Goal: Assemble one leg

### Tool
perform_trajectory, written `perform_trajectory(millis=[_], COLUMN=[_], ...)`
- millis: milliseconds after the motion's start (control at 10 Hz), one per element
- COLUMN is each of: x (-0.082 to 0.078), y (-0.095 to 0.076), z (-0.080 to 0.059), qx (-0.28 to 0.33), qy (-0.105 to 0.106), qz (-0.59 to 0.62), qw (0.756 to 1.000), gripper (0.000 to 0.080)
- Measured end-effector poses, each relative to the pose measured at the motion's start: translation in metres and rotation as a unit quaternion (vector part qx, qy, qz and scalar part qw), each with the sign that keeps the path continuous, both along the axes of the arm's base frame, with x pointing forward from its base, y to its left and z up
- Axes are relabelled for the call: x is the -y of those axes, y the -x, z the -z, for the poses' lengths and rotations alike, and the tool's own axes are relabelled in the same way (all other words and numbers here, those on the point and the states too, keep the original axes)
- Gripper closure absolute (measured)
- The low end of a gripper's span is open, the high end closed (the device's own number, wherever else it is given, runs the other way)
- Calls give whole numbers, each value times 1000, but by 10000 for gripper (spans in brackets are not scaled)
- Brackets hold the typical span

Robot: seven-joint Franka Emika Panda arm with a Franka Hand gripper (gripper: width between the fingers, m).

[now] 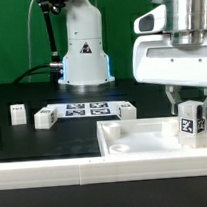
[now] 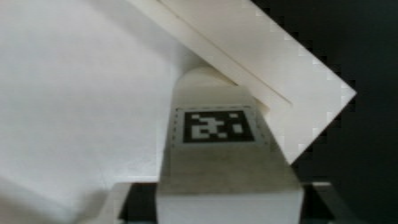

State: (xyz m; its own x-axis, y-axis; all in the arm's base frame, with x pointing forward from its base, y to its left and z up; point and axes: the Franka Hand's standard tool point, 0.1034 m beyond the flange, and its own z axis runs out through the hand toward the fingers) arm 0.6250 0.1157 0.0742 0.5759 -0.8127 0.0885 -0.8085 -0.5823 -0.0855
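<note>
1. Take the marker board (image 1: 89, 110) as your landmark: to its left in the exterior view, three loose white blocks (image 1: 17, 115) and (image 1: 44, 119) lie on the black table (image 1: 34, 141).
2. Just right of the board sits another tagged block (image 1: 126, 111).
3. Right of and nearer than the board, you see the large white rimmed panel (image 1: 144, 141).
4. Farthest right, your gripper (image 1: 189, 113) is clenched on the leg (image 1: 190, 123), upright over that panel; the wrist view shows its tag (image 2: 217, 125).

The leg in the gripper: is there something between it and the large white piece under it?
Nothing visible. The gripper holds the leg upright directly over the large white piece, near its corner on the exterior view's right. The other loose legs lie apart on the table.
</note>
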Motion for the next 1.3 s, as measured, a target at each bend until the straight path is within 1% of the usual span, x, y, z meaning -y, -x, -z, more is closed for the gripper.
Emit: perform_trajectory(millis=[100,200,400,700,800,900,1000,1100,1200,1300], x=[0,1,-1,0,0,0,2,2,-2,-5], y=[1,2,3,3,3,3,-1,-1,-3,-3], z=[0,0,0,1,1,1,-1,-1,-2,-2], qx=[-1,-1,-3,-4,-4,-4,7,8,13,13], qy=[-5,-17,-28,-38,-37,-37,-35,-34,-25,-19], qz=[52,129,248,294,289,286,244,227,149,95], qw=[999,992,968,955,957,958,969,973,988,995], gripper=[509,509,509,509,416,226,174,174,154,151])
